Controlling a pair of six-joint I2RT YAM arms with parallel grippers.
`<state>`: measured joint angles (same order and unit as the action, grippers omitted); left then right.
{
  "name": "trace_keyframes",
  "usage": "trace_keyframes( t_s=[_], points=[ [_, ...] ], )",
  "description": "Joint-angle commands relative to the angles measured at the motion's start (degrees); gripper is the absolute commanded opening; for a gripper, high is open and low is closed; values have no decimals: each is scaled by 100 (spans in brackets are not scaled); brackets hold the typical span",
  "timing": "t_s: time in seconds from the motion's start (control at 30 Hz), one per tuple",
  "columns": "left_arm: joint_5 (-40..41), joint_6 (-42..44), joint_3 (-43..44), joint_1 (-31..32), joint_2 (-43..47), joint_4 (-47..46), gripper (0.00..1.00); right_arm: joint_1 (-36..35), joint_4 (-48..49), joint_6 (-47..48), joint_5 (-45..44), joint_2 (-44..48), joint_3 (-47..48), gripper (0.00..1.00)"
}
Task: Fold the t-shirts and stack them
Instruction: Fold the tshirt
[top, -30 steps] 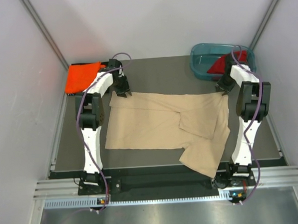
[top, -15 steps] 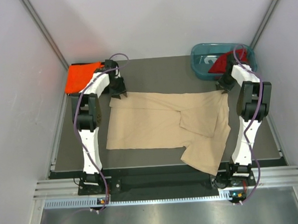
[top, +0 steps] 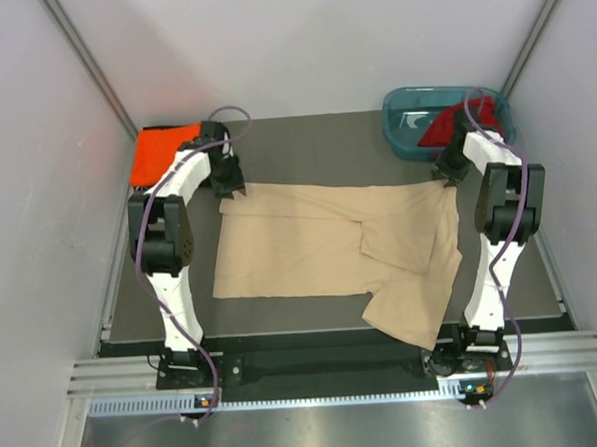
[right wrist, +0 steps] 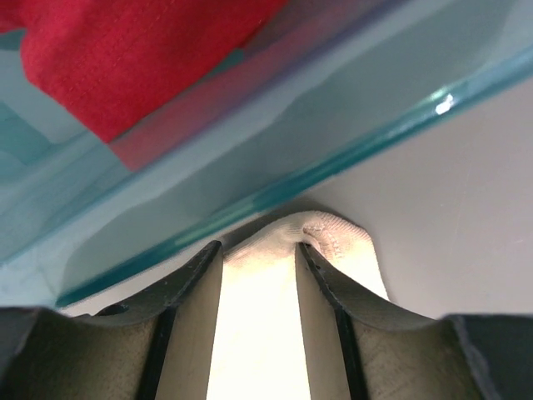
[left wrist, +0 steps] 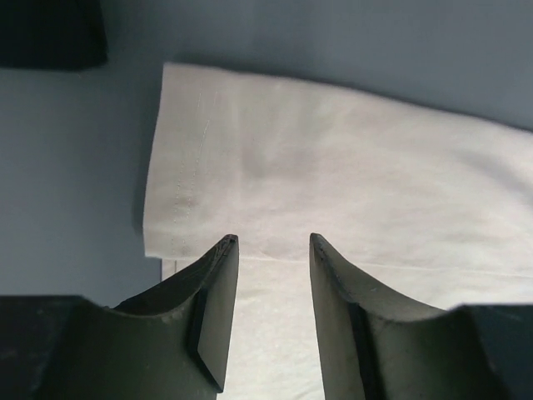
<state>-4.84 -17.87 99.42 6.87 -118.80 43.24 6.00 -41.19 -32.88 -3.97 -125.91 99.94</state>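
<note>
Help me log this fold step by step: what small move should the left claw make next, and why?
Probably lower the left claw and close it on the far edge of the beige t-shirt. Its jaws stand apart above the cloth, holding nothing, while the right claw has the shirt's other far corner loose between its open fingers beside the teal tub.

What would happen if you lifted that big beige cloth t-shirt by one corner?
Probably floppy: the beige cloth t-shirt lies in soft folds, so it would likely droop. It lies loose between the open fingers of the right gripper, so it seems thin and easy to pinch.
</note>
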Motion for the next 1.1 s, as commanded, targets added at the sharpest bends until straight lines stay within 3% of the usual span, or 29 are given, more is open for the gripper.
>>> trace_keyframes(
  t_s=[0.0, 0.2, 0.4, 0.63, 0.87, 1.07],
  points=[
    [124, -129, -414, -46, -301, -272, 44, -73, 357, 177, 89, 189, -352, 41],
    [791, -120, -607, -116, -591, 105, 44, -99, 375, 352, 98, 312, -467, 42],
    [801, -226, -1485, -528, -276, -17, 43, -134, 340, 537, 89, 470, -475, 42],
    [1020, 20, -1794, -1056, -56, 17, 44, -345, 138, 783, -86, 883, -344, 44],
    [1169, 161, -1908, -1408, 41, -9, 44, -942, -100, 1135, -184, 998, -28, 48],
    [1196, 213, -1891, -1900, 129, -35, 44, -1540, -328, 1284, 273, 717, 306, 49]
  ],
)
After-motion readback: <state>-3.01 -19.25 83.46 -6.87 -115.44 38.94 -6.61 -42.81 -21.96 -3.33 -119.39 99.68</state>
